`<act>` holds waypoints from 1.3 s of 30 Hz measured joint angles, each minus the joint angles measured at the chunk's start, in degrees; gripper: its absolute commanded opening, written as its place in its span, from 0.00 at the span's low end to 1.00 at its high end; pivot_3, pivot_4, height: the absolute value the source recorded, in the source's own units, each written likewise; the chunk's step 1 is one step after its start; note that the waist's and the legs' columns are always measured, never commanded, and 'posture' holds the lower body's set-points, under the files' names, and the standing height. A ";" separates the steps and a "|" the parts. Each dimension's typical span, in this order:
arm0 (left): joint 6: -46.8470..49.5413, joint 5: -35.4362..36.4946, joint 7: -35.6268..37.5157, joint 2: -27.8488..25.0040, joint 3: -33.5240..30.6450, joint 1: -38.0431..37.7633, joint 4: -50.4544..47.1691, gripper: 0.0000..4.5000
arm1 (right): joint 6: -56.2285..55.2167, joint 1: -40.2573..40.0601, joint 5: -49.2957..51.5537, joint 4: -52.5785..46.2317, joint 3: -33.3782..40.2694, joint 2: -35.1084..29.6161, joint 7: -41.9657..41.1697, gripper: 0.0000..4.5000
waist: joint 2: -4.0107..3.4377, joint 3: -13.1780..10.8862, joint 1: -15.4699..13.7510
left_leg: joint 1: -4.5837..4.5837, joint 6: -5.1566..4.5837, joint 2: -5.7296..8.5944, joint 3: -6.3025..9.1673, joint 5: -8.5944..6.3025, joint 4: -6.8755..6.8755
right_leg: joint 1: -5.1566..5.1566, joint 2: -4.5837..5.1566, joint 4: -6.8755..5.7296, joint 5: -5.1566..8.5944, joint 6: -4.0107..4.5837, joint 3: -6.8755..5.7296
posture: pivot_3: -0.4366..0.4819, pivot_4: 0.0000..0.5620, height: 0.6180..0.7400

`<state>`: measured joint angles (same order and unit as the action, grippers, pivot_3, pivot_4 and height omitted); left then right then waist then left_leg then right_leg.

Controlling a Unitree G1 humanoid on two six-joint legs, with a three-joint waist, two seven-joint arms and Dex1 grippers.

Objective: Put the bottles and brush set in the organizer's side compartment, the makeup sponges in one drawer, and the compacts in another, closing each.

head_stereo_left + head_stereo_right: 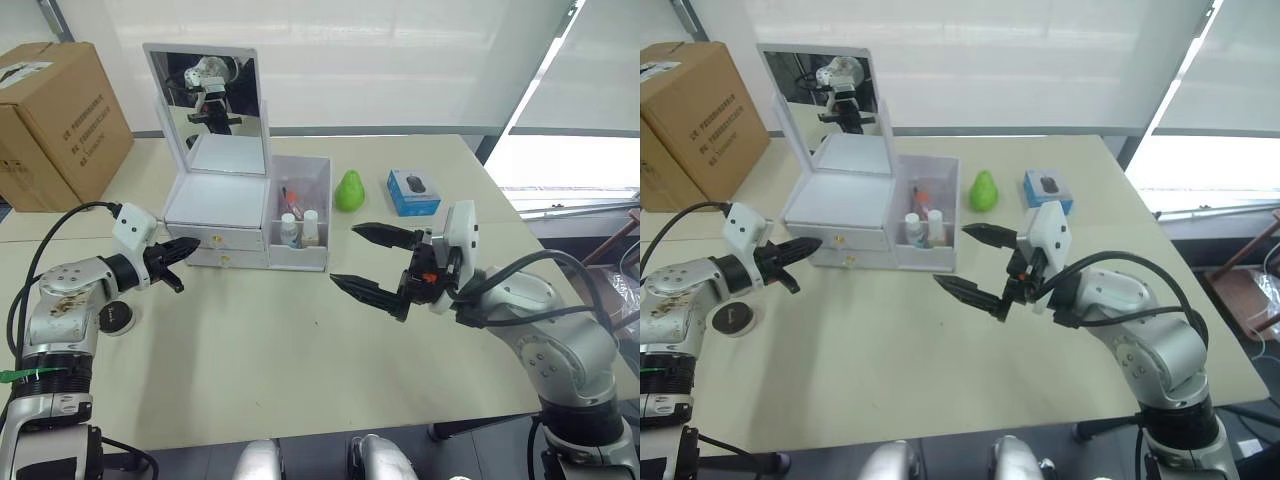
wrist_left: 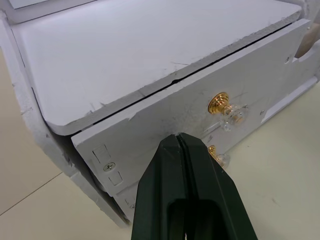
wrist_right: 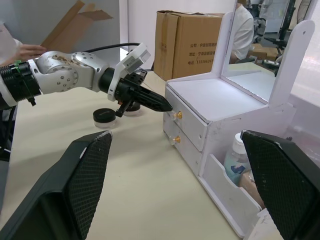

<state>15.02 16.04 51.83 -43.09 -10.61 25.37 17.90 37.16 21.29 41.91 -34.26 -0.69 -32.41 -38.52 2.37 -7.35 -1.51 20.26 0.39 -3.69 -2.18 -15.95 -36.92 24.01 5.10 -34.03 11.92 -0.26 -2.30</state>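
Left gripper (image 1: 186, 246) pressed together, tips at the upper drawer (image 2: 200, 115) front of the organizer (image 1: 215, 195), left of centre frame. Right gripper (image 1: 365, 260) spread wide, hanging over bare tabletop (image 1: 300, 350) at centre right — well apart from everything. Side compartment (image 1: 300, 215) holding two white-capped bottles (image 1: 298, 228) plus something reddish behind; both drawers nearly flush. Two black-lidded compacts (image 3: 116, 114) sitting on the table by the left arm. Green pear-shaped object (image 1: 349, 190) and blue box (image 1: 413, 192) in the upper right; cardboard box (image 1: 60, 120) upper left.
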 measured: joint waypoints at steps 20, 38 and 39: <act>6.49 12.22 12.08 -15.25 -25.15 -23.56 -3.04 0.28 | -4.32 -15.11 -0.84 4.20 15.51 -8.50 -6.41 1.00 | -0.04 -0.04 0.44 | -0.14 0.05 -0.07 -0.09 -0.03 0.07 | 0.27 0.17 0.19 0.12 0.05 -0.13 | 0.48 0.27 1.00; -23.34 4.39 11.99 -23.27 -39.09 -35.34 35.80 1.00 | -24.90 -29.77 -11.40 36.91 31.35 -13.86 -22.13 1.00 | -0.39 -0.14 -0.58 | -0.10 1.06 -0.20 -0.49 -0.62 0.29 | 0.32 0.70 0.42 0.13 0.00 -0.63 | 0.48 0.27 1.00; -23.45 4.39 12.16 -23.21 -38.71 -35.13 35.67 1.00 | -24.90 -29.24 -11.40 36.77 31.25 -13.78 -21.97 1.00 | -0.38 -0.14 -0.55 | -0.13 1.06 -0.23 -0.50 -0.62 0.29 | 0.30 0.66 0.41 0.13 0.00 -0.64 | 0.48 0.27 1.00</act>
<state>-8.43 20.43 63.99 -66.29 -49.32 -9.76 53.57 12.26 -7.95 30.51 2.51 30.57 -46.19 -60.48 1.99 -7.49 -2.06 20.13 1.45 -3.92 -2.67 -16.58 -36.63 24.31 5.76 -33.63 12.04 -0.26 -2.94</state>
